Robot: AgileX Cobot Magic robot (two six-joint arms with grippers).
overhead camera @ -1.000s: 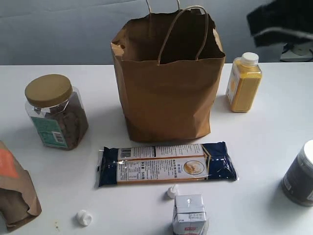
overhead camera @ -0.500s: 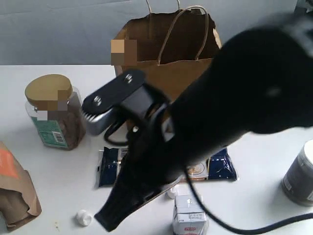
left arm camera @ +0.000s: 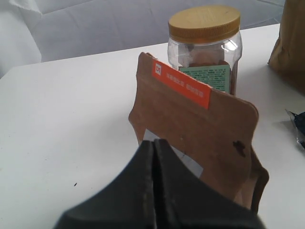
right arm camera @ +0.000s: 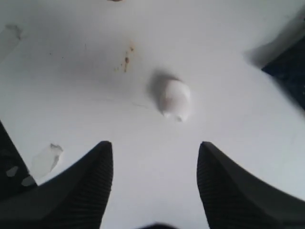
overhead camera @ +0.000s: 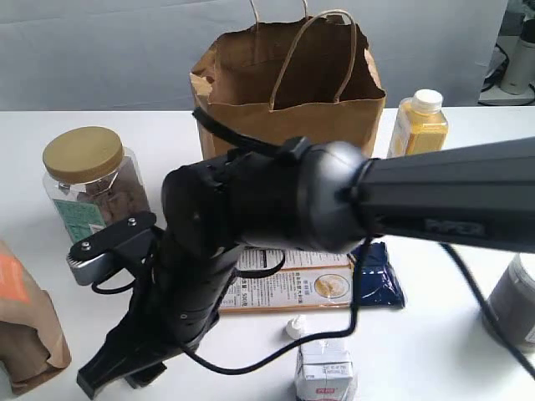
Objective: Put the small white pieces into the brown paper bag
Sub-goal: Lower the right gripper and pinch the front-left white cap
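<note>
R tool (right arm camera: 153,155) wide over small white piece (right arm camera: 175,99); second piece (overhead camera: 294,327) loose on desk (overhead camera: 25,134). L tool (left arm camera: 154,176) closed, empty. Tall brown paper bag (overhead camera: 288,125) awaits both.

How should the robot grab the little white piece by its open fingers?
Pinch the small white piece across its rounded middle, coming straight down from above. It lies low on the flat table, so the open right gripper probably fits one finger on each side.
</note>
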